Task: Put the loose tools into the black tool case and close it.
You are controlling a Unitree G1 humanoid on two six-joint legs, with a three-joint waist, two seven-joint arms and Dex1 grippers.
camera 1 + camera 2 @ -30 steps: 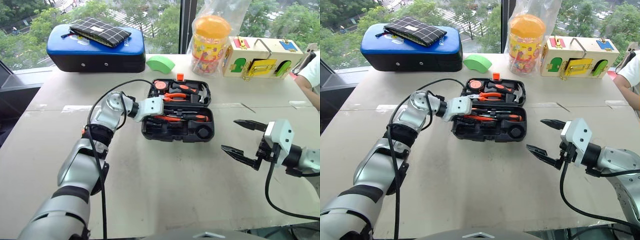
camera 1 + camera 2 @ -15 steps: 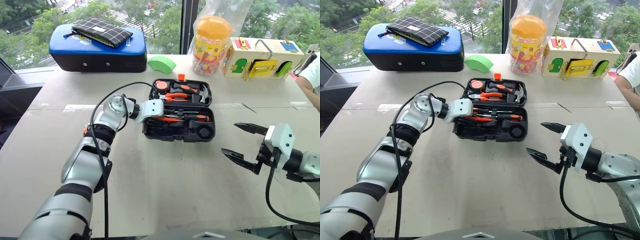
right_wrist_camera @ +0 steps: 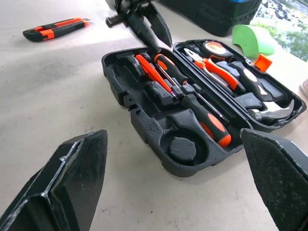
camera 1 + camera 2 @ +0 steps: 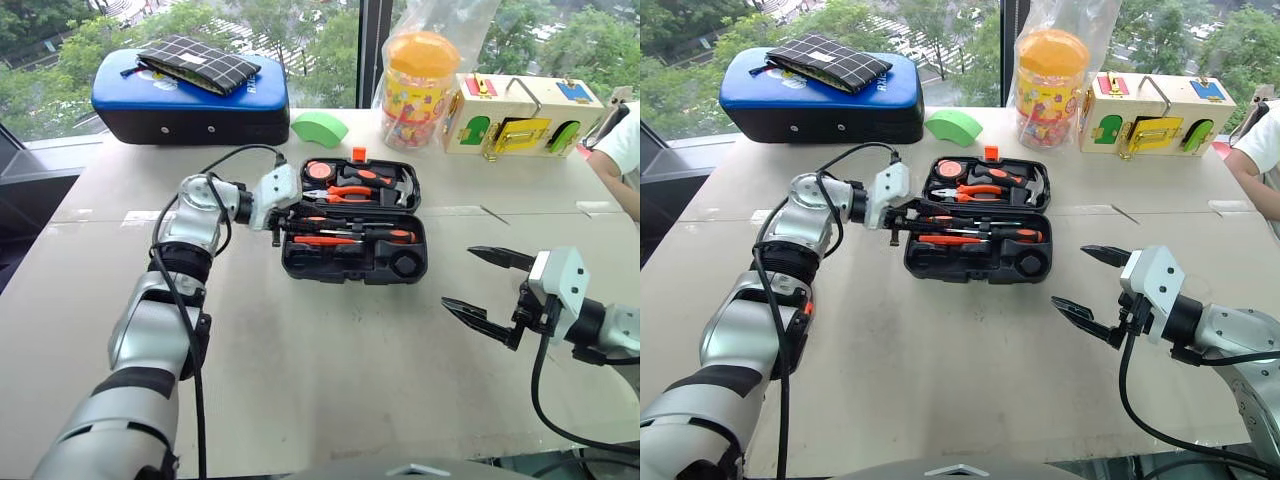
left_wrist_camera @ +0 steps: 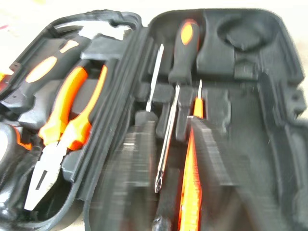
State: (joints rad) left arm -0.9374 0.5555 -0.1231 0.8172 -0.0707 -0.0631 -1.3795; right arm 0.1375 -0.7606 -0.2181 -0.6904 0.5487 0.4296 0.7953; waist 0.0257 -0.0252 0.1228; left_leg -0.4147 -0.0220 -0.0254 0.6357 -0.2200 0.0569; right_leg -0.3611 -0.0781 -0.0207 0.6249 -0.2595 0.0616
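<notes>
The black tool case (image 4: pixel 350 270) lies open in the middle of the table. Two screwdrivers (image 3: pixel 192 102) and a slim orange tester (image 3: pixel 150 71) rest in recesses of its near half. Pliers (image 4: pixel 350 192) and a hammer sit in the far half. My left gripper (image 4: pixel 285 222) hangs partly open just above the case's left end. An orange-and-black cutter (image 3: pixel 55 28) lies loose on the table beyond that gripper. To the right of the case, my right gripper (image 4: pixel 458 275) stands wide open, pointing at it with nothing between its fingers.
At the back stand a blue-topped black case (image 4: pixel 190 110) with a checked pouch (image 4: pixel 200 62) on it, a green block (image 4: pixel 320 128), a yellow-lidded jar (image 4: pixel 420 75) and a wooden latch box (image 4: pixel 525 115). A person's sleeve (image 4: pixel 622 150) shows at the right edge.
My left gripper has moved slightly to the left and turned. The right gripper has stayed where it was.
</notes>
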